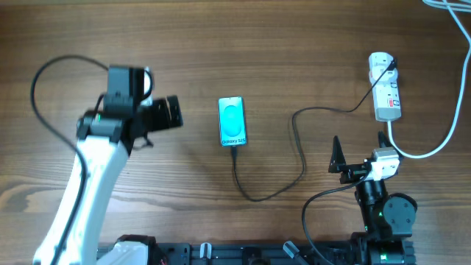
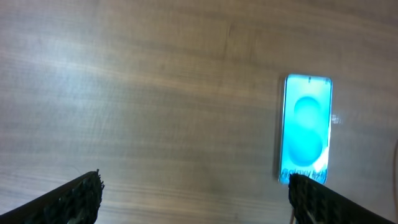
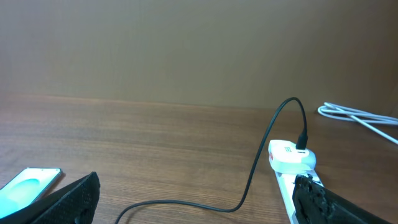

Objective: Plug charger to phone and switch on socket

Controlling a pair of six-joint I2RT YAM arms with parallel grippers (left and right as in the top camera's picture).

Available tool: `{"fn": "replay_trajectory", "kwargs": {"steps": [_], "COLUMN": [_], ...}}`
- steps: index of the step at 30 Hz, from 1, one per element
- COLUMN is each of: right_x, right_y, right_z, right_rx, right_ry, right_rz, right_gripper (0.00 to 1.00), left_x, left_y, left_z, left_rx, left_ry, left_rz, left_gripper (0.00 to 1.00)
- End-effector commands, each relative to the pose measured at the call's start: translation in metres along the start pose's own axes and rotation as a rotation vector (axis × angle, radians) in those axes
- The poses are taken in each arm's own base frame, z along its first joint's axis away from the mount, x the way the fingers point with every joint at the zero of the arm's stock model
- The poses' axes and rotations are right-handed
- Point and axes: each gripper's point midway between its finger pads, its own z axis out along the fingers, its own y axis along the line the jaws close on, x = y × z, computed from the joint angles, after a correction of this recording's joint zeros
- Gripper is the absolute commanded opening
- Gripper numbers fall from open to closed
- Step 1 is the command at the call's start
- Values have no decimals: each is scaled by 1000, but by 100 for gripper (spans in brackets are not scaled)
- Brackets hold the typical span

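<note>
The phone [image 1: 232, 121] lies flat in the middle of the table [image 1: 221, 44], its blue screen lit. The thin black cable [image 1: 324, 110] runs from the phone's bottom edge in a loop over to the white power strip [image 1: 385, 87] on the right and is plugged in at its far end. The left gripper [image 1: 176, 112] hangs near the phone, fingers wide apart, holding nothing. The right gripper [image 1: 359, 151] sits near the power strip, wide and empty too.
</note>
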Motion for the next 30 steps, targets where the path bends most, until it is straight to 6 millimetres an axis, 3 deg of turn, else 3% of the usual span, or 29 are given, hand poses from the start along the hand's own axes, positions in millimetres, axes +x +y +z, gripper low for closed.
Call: {"fn": "replay_trajectory", "kwargs": {"steps": [1, 7, 13, 21, 30], "right_x": [-3, -3, -3, -3, -3], "right_y": [-2, -2, -2, -2, -2], "right_z": [-1, -1, -1, -1, -1], "right_rx": [11, 11, 11, 11, 11], "right_ry": [-16, -16, -16, -16, -16], "right_rz": [6, 6, 6, 6, 6], "right_gripper": [100, 100, 100, 100, 100], "left_x": [14, 28, 34, 55, 58], "left_y": [8, 11, -5, 0, 0], "left_z": [-19, -39, -41, -51, -68], "left_rx": [-4, 15, 129, 154, 193], "left_ry": [-65, -159, -331, -508, -730], "left_rz": [32, 58, 243, 251, 243], "left_gripper": [100, 100, 100, 100, 100]}}
